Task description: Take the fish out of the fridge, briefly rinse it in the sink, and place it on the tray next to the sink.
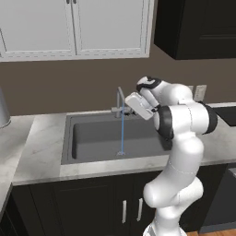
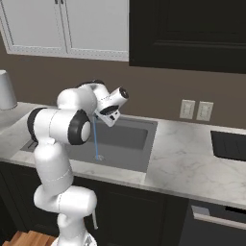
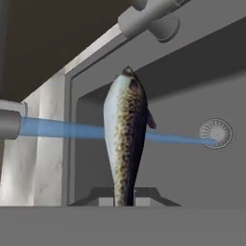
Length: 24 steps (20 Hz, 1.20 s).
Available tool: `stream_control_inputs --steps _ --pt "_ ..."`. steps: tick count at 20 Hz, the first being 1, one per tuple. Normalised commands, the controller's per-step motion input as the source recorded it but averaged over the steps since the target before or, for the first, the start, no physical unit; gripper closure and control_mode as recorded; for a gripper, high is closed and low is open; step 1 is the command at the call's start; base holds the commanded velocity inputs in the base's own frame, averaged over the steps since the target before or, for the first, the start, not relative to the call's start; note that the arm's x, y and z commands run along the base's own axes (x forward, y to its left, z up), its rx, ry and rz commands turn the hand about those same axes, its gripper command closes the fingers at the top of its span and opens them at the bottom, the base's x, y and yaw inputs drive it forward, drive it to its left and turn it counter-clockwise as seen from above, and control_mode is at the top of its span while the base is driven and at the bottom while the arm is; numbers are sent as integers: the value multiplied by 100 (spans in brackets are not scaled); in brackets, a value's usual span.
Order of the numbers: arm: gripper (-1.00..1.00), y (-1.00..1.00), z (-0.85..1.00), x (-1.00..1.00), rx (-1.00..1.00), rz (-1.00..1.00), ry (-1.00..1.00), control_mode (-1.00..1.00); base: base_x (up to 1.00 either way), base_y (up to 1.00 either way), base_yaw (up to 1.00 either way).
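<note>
My gripper (image 3: pixel 124 202) is clamped on the fish (image 3: pixel 126 134). I hold it over the sink (image 1: pixel 92 136), in the water stream (image 3: pixel 62 129) from the faucet (image 1: pixel 120 99).

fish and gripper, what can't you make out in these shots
- Fish, hand view: tail end runs down between the gripper fingertips, so the tail is hidden.
- Fish, base views: hidden behind the hand over the sink.
- Tray, right base view: cut off by the right edge.
</note>
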Motion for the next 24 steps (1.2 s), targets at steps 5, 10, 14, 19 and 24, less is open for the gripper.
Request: stream_control_inputs --steps 5,10,14,19,24 --pt "100 0 0 -3 9 1 23 -100 0 0 0" --pt "100 0 0 -2 11 8 26 -100 0 0 0" --pt "100 0 0 -8 12 15 18 -100 0 0 0" --pt "100 0 2 -22 6 14 5 -100 0 0 0" --pt "100 -6 0 11 -1 2 -4 -100 0 0 0"
